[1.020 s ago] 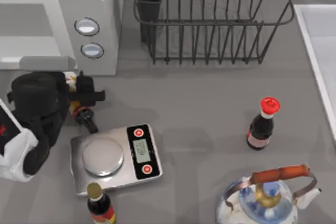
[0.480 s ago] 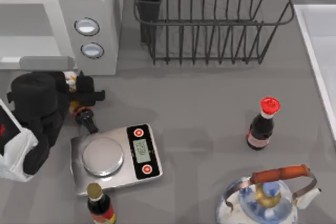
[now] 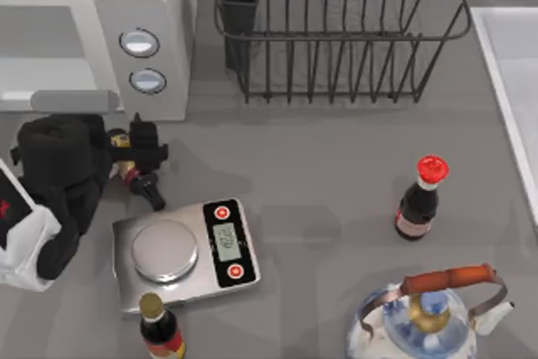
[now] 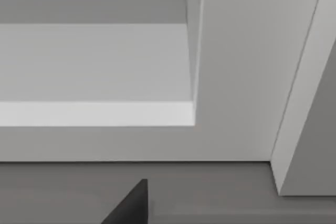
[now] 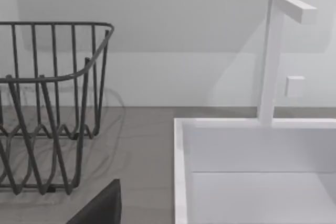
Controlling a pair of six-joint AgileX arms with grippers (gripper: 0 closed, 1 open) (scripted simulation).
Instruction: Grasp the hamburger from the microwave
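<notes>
Top view, change: the fallen bottle by the black two-finger left gripper [image 3: 143, 166] has slid a little to the right and down the picture, away from the front of the large white boxy microwave [image 3: 143, 6].
Top view, meaning: no hamburger is seen coming out with the claw, and the arm is not withdrawing.
Top view, claw: clenched, with no hamburger showing in it.
Top view, hamburger: not seen; the yellow and red just in front of the microwave belong to the fallen bottle.
Left wrist view: pale microwave shelf [image 4: 94, 61], bare.
Right wrist view: the right arm idles, facing the dark wire dish rack [image 5: 47, 103] and white sink [image 5: 252, 171]; its claw's state I cannot tell.
</notes>
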